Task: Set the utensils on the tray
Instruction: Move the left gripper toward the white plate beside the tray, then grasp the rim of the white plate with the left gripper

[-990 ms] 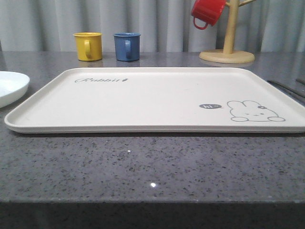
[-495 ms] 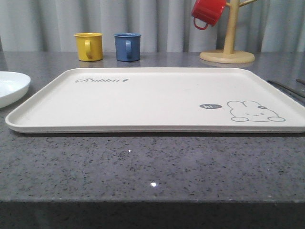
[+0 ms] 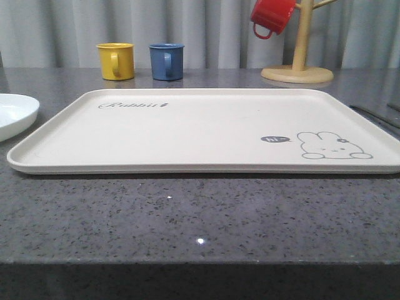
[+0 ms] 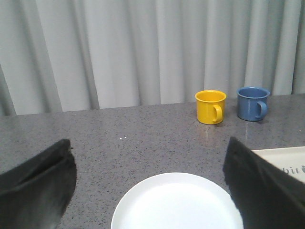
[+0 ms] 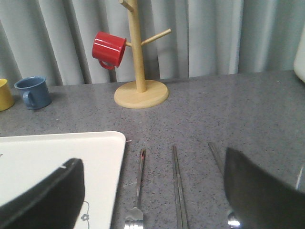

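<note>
The cream tray (image 3: 187, 128) with the rabbit drawing lies in the middle of the counter with nothing on it. A white plate (image 3: 12, 115) sits just off its left end. My left gripper (image 4: 147, 143) hovers open over that plate (image 4: 178, 202), its dark fingers (image 4: 35, 186) wide apart. Right of the tray (image 5: 57, 157), the fork (image 5: 137, 191), chopsticks (image 5: 178, 188) and spoon handle (image 5: 214, 152) lie side by side on the counter. My right gripper (image 5: 152, 157) is open above them, holding nothing.
A yellow mug (image 3: 116, 60) and a blue mug (image 3: 167, 60) stand behind the tray. A wooden mug tree (image 3: 297, 74) at the back right carries a red mug (image 3: 272, 15). Grey curtains close off the back, and bare counter lies in front of the tray.
</note>
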`<state>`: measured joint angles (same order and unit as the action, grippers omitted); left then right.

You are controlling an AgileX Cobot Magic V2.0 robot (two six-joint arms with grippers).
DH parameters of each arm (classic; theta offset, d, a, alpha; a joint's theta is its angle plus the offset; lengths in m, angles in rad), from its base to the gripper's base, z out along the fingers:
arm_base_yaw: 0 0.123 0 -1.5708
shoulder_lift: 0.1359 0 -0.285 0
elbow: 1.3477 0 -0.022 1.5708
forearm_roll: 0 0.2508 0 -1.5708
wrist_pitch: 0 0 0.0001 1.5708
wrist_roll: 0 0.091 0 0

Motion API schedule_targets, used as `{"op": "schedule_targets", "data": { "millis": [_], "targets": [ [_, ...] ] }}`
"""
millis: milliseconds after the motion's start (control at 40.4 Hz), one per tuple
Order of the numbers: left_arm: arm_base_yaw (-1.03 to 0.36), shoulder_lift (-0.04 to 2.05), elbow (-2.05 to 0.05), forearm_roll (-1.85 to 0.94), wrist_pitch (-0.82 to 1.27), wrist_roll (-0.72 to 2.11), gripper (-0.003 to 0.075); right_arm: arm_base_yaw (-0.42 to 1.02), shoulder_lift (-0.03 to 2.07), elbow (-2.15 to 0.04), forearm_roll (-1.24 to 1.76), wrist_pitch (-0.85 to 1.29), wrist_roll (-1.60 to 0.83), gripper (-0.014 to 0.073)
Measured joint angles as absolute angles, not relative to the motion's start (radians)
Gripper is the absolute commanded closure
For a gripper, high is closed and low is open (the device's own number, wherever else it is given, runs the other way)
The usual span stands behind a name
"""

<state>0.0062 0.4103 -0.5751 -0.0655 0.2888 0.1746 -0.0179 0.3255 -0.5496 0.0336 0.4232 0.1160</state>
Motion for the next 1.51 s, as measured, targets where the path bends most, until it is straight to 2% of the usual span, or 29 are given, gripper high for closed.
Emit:
{"op": "schedule_targets", "data": {
  "millis": [148,297,520,643,767,1064,1386,1510],
  "targets": [
    [0.006,0.421,-0.576,-0.068,0.295,0.175,0.0121,-0.018,0.326,-0.55,0.034,0.423,0.116,-0.0039],
    [-0.03,0.538,-0.631,-0.068,0.361,0.175,0.0121,-0.018,0.326,-0.55,0.034,0.423,0.116,-0.0039],
    [-0.169,0.903,-0.92,-0.068,0.764,0.22,0.0121,-0.018,0.326,-0.55,0.034,0.424,0.116,-0.0039],
    [-0.182,1.151,-1.093,-0.068,1.022,0.256,0.0121,-0.018,0.326,-0.55,0.034,0.424,0.116,-0.0039],
    [-0.182,1.323,-1.2,-0.068,1.136,0.282,0.0125,-0.018,0.326,-0.55,0.034,0.425,0.116,-0.0039],
    [-0.182,1.531,-1.254,-0.066,1.172,0.305,0.0286,-0.018,0.326,-0.55,0.034,0.425,0.116,-0.0039],
    [-0.182,1.589,-1.255,-0.066,1.201,0.307,0.0302,-0.018,0.326,-0.55,0.034,0.425,0.116,-0.0039],
    [-0.182,1.589,-1.255,-0.066,1.205,0.307,0.0339,-0.018,0.326,-0.55,0.034,0.425,0.116,-0.0039]
  ]
}}
